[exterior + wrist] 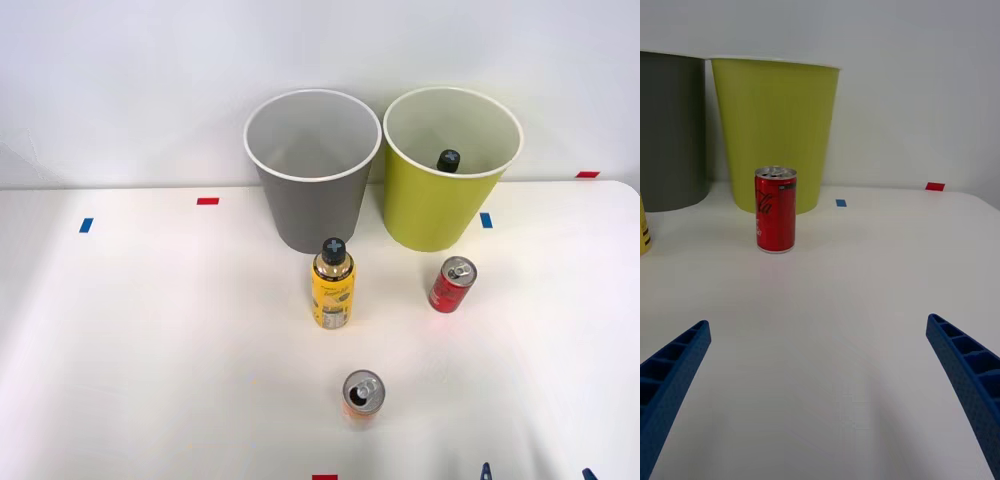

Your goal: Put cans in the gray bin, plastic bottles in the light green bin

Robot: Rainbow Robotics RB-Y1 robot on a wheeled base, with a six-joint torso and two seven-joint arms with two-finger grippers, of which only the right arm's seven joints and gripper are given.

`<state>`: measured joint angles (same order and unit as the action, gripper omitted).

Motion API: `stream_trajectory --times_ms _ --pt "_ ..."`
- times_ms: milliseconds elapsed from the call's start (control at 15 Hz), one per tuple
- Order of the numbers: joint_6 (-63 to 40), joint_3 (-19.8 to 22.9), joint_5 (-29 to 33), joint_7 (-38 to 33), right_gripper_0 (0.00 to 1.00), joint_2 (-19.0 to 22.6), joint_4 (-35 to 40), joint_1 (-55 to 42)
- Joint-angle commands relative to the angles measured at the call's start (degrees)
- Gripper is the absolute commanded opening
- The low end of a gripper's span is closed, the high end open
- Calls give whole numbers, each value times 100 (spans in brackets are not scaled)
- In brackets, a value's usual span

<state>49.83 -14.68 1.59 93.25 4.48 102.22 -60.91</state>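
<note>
A red can (452,285) (776,209) stands upright on the white table in front of the light green bin (440,200) (775,127). An orange can (362,398) stands nearer the front edge. A yellow plastic bottle (333,285) with a black cap stands before the gray bin (312,200) (670,131). A black-capped bottle (448,160) rests inside the light green bin. My right gripper (536,472) (820,382) is open low at the front right, its blue fingertips (674,364) wide apart, well short of the red can.
Small red and blue tape marks (207,201) (485,220) dot the table (150,330). A white wall stands right behind the bins. The table's rounded right corner (625,190) lies beyond the green bin.
</note>
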Motion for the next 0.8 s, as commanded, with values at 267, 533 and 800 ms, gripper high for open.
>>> stream_trajectory --times_ms 267,533,800 --pt "0 0 0 0 100 0 0 0" --pt "0 0 0 0 100 0 0 0" --pt "0 0 0 0 100 0 0 0"
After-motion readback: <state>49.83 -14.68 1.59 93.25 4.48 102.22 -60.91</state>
